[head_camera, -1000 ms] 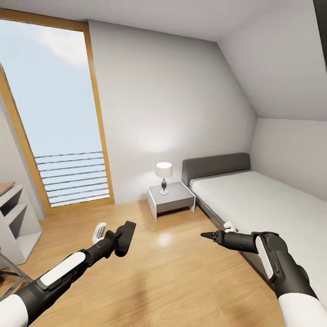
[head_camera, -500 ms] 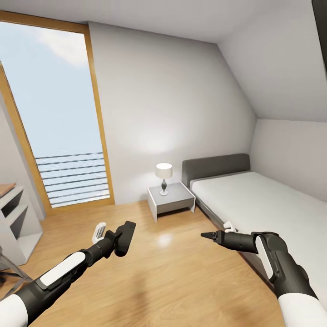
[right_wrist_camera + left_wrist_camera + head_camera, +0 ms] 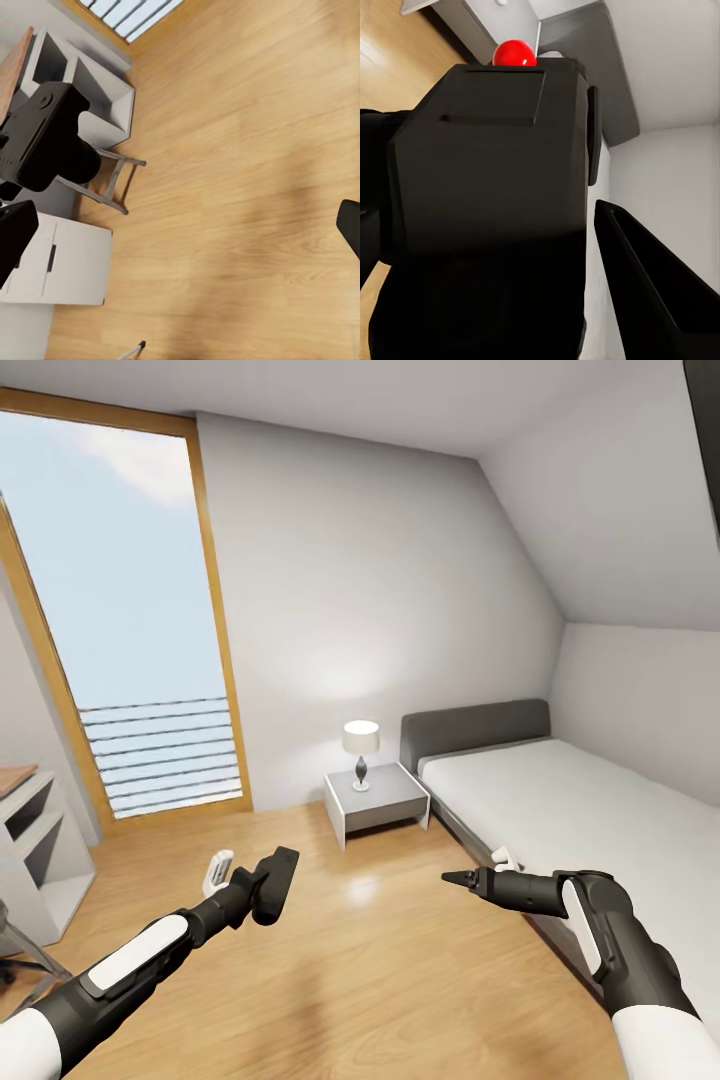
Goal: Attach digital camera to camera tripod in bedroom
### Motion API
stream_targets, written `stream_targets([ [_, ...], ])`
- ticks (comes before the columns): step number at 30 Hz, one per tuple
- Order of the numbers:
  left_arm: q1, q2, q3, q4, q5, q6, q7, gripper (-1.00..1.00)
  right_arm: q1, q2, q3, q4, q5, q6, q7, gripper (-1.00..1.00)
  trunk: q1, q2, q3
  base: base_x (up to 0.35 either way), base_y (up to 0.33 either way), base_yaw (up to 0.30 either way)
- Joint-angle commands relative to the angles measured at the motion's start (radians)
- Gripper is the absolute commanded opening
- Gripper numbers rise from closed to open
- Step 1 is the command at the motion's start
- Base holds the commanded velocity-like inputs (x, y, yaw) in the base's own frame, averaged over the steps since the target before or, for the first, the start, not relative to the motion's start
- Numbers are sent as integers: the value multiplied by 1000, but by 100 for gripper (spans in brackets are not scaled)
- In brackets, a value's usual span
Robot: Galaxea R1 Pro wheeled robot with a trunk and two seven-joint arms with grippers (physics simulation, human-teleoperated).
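Digital camera (image 3: 272, 884) sat clamped in the left gripper (image 3: 262, 882) above the bedroom's wood floor (image 3: 400, 960), mid-carry. The right gripper's (image 3: 452, 878) fingers looked wide apart. Next, I judged, the base had to find the tripod, whose leg (image 3: 22, 950) showed at left.

Grey walls (image 3: 380, 580) (sloped), plank floor (image 3: 400, 960)

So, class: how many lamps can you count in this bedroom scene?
1. The single table lamp stands lit on the grey bedside table, between the tall window and the bed. Others may lie outside the views.
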Motion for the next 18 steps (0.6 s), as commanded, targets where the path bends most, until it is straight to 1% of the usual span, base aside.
stream_targets([
  [1,-2,1,-2,-2,4,0,3,-100,-1,0,-1,0,-5,8,-1,100,-4,6,1,0,0,0],
  [18,-2,0,-2,-2,4,0,3,-100,-1,0,-1,0,-4,8,-1,100,-69,125,55,0,0,0],
])
